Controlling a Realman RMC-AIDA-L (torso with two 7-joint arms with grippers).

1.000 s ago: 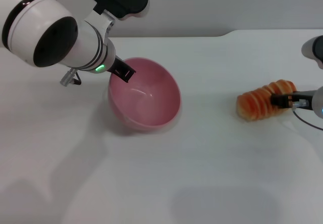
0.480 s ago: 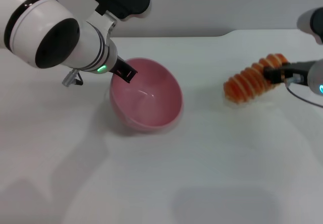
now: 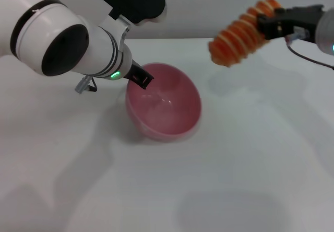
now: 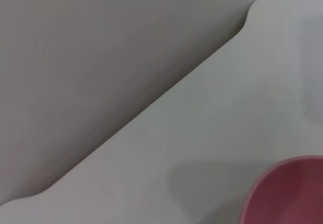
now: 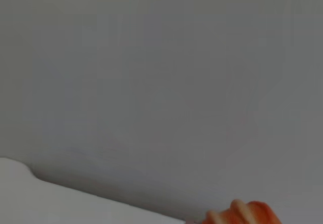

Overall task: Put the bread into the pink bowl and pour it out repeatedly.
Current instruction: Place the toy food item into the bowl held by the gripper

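The pink bowl rests on the white table, tilted toward the right, with nothing inside. My left gripper is shut on the bowl's far-left rim. The bowl's edge also shows in the left wrist view. My right gripper is shut on the bread, an orange-tan ridged loaf, and holds it in the air, slanting down to the left, above and to the right of the bowl. One end of the bread shows in the right wrist view.
The white table spreads around the bowl, with a grey wall behind it. The table's back edge has a step at the right. A small cable loop hangs off my left wrist.
My right gripper has lifted the bread off the table and carried it up and leftward toward the bowl. My left gripper has shifted the bowl a little to the right.
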